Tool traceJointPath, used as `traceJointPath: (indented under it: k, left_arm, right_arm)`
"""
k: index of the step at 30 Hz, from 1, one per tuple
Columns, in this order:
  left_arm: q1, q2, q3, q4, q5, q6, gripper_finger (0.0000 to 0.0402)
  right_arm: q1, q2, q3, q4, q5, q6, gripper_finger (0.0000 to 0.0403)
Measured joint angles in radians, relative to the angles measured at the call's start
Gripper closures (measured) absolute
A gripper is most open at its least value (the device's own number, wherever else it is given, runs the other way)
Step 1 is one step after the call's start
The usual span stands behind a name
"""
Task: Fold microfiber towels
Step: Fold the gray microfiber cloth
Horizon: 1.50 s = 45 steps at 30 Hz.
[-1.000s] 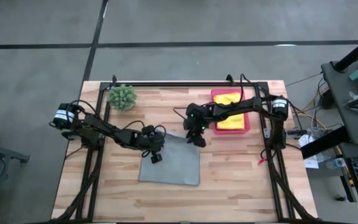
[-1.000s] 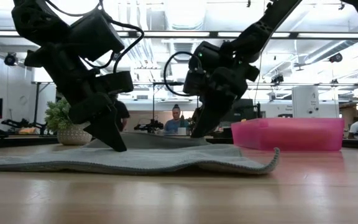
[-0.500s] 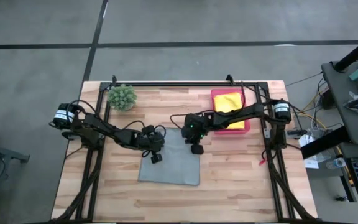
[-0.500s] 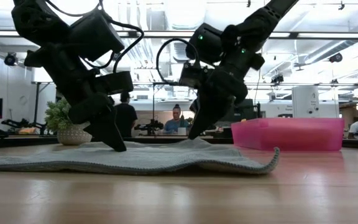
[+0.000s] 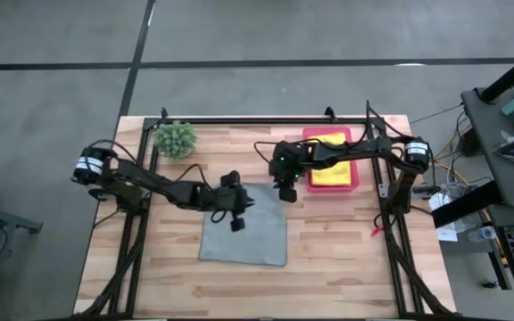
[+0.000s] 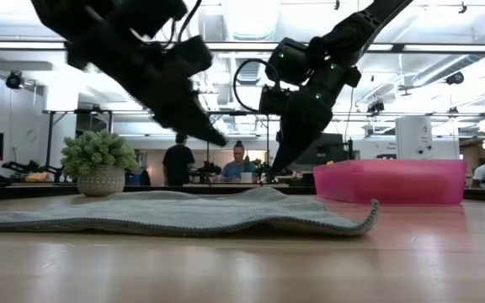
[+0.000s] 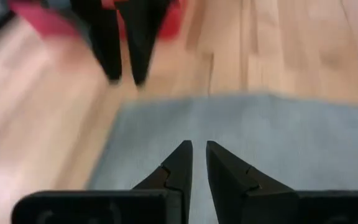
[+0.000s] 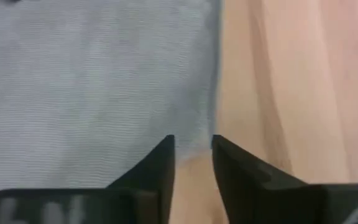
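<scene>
- Grey towel [image 5: 244,234] is lying flat on the bench [image 5: 328,267], soft and limp; corners are offering the best hold.
- Left gripper [image 5: 236,221] is hovering over it, fingers nearly together, holding nothing.
- Right gripper [image 5: 287,193] is hanging above the far corner, slightly parted, empty.
</scene>
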Motion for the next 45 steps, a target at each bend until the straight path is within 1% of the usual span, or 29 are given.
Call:
traceJointPath:
  k: [4, 10, 17, 21, 25, 28, 33, 36, 43, 45]
  left_arm:
    - [0.030, 0.066, -0.003, 0.163, 0.000, 0.031, 0.0369]
    - [0.048, 0.219, 0.012, 0.304, 0.001, 0.021, 0.0369]
    - [0.049, 0.352, 0.074, 0.294, 0.005, -0.001, 0.0369]
    - [0.049, 0.355, 0.083, 0.204, 0.004, -0.034, 0.0369]
    - [0.048, 0.333, 0.069, 0.115, -0.001, -0.060, 0.0369]
    - [0.045, 0.327, 0.064, 0.108, -0.001, -0.059, 0.0369]
    - [0.045, 0.320, 0.061, 0.107, 0.000, -0.059, 0.0369]
    - [0.045, 0.318, 0.060, 0.104, 0.000, -0.059, 0.0369]
    - [0.045, 0.318, 0.058, 0.110, 0.002, -0.059, 0.0369]
    - [0.045, 0.318, 0.058, 0.118, 0.002, -0.059, 0.0369]
  right_arm:
    - [-0.016, 0.002, -0.008, -0.001, 0.000, 0.000, 0.0258]
    - [-0.019, 0.002, -0.010, 0.001, 0.000, 0.000, 0.0211]
    - [-0.019, 0.004, -0.011, 0.015, 0.000, 0.034, 0.0180]
    - [-0.019, 0.006, -0.030, 0.039, 0.000, 0.006, 0.0166]
    - [-0.019, 0.006, -0.065, 0.137, -0.024, -0.029, 0.0154]
    - [-0.019, 0.007, -0.090, 0.241, -0.075, -0.032, 0.0150]
    - [-0.019, 0.019, -0.114, 0.392, -0.079, -0.025, 0.0151]
    - [-0.024, 0.044, -0.114, 0.437, -0.078, -0.024, 0.0153]
    - [-0.030, 0.115, -0.107, 0.440, -0.081, -0.004, 0.0154]
    - [-0.030, 0.126, -0.107, 0.437, -0.125, -0.001, 0.0154]
